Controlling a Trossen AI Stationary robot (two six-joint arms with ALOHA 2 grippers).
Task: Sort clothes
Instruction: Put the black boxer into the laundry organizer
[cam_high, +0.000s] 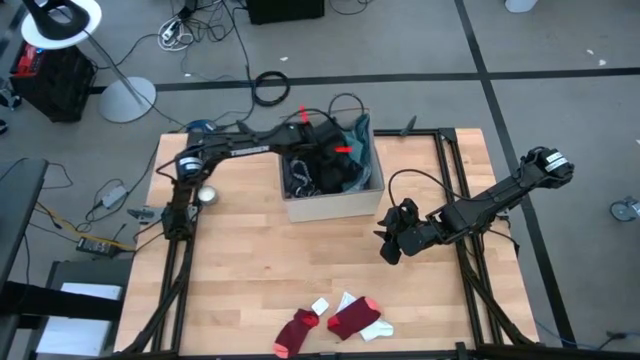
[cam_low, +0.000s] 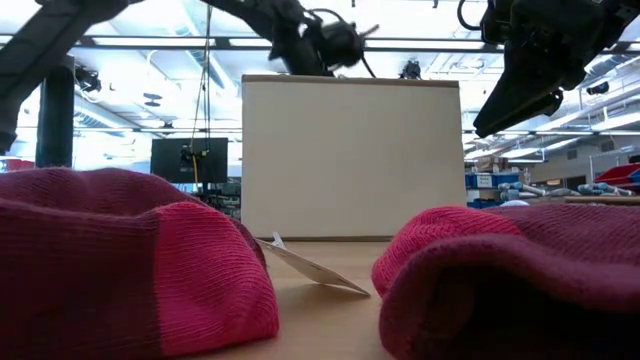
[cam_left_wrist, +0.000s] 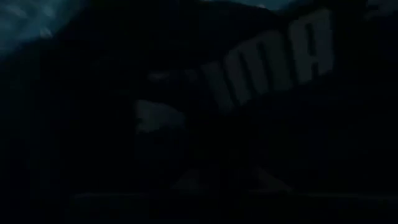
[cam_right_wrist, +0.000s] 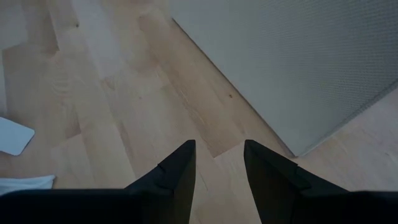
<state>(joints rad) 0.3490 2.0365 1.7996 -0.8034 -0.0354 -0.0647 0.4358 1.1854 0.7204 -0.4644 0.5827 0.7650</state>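
- The clothes (cam_high: 325, 170) lie heaped in the cardboard box (cam_high: 335, 207) at the far middle of my table: mostly dark garments, with a teal piece (cam_high: 360, 135) draped over the box's far right corner.
- My left gripper (cam_high: 322, 140) is down inside that box among the dark fabric; its wrist camera sees only dim black cloth (cam_left_wrist: 186, 124) with pale lettering. Its fingers are pinched together, and I cannot tell whether any cloth is caught between them.
- Two red socks (cam_high: 330, 325) with white parts lie at the near edge of the table, side by side, with small white tags (cam_high: 320, 305) next to them. In the low view they fill the foreground, a tag (cam_low: 315, 268) lying on the wood between them.
- My right gripper (cam_high: 392, 240) hangs over bare wood, just beside the box's near right corner, its two dark fingers (cam_right_wrist: 177, 171) parted with nothing between them.
- The table (cam_high: 260, 260) is pale wooden board in a black frame.
- Beyond it, grey floor with dark seams, loose cables (cam_high: 270, 88), a white lamp stand (cam_high: 125, 98) and a dark case (cam_high: 50, 80) at the far left.
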